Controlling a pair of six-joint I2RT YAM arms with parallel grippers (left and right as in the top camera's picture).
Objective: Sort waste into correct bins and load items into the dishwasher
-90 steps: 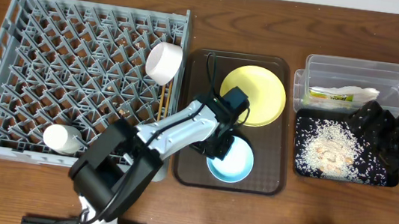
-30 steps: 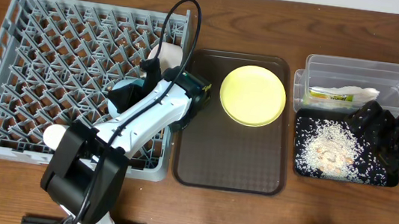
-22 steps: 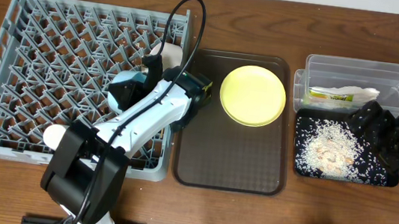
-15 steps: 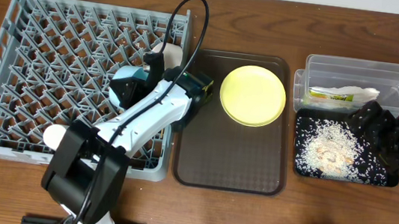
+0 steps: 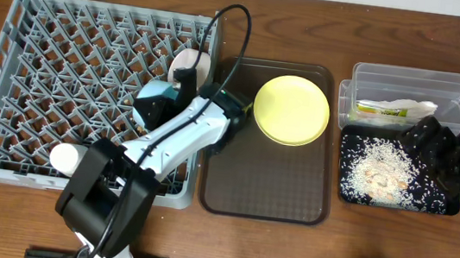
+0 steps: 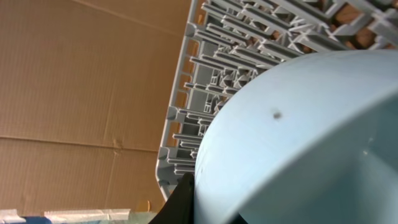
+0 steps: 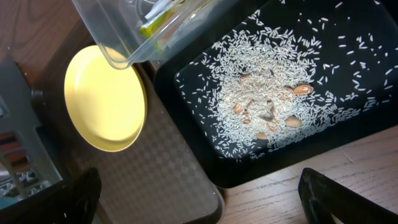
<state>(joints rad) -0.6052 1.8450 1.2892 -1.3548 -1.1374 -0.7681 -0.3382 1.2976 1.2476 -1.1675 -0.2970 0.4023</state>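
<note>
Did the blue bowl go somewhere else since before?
Yes. The light-blue bowl moved left, off the dark-brown serving tray and over the grey dish rack, beside the white bowl.

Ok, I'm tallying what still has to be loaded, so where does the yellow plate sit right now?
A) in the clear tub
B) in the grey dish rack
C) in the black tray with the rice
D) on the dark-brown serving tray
D: the yellow plate lies flat on the dark-brown serving tray, to the right of the grey dish rack. The light-blue bowl, not the plate, is over the rack.
</note>
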